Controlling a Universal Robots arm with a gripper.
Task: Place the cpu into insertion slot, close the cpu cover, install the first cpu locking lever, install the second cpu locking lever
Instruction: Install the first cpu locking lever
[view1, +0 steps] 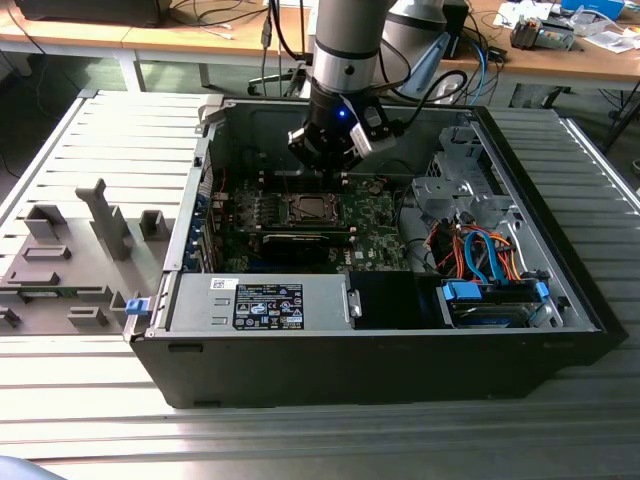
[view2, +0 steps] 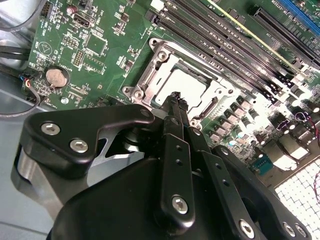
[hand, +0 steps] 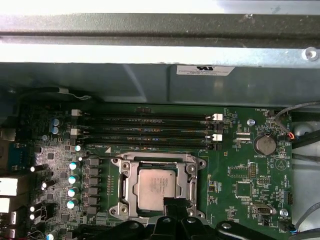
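The pincer (view2: 176, 97), narrowed to a point and holding nothing, hovers just above the cpu cover (view2: 150, 75); pressing squarely would seat it best.

Socket (hand: 157, 187): open from above, approached by the gripper (view2: 177, 100). Flanked closely by memory slots (hand: 145, 132) on the far side; case wall (hand: 160, 80) beyond them.

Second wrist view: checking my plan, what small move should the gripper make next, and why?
Probably ease the shut gripper down onto the thin silver metal cover frame: the silver-grey square chip already sits inside it, fingertips hovering at its edge.
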